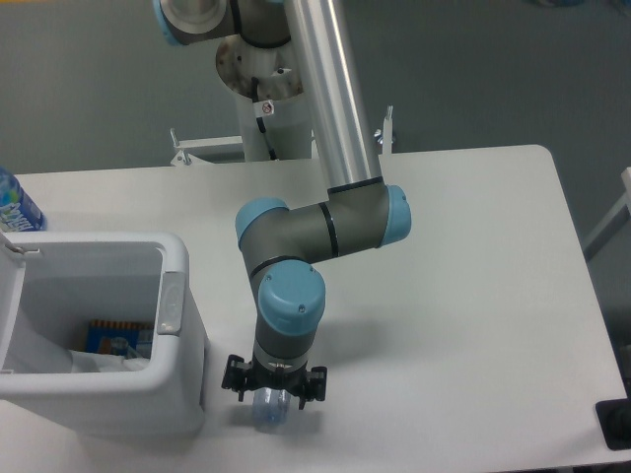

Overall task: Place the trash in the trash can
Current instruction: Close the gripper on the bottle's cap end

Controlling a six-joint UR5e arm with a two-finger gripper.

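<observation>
The tool (273, 386) sits low over the clear water bottle (270, 409) lying on the surface (473, 296) beside the white trash can (175, 345), its fingers open, with binning apparently still ahead.

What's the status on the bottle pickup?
Gripper over water bottle, fingers open. Bottle on table beside trash can. Path looks clear.

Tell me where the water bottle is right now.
The water bottle sits near the table's front edge, directly under the hand and just right of the trash can; only its lower end shows.
</observation>
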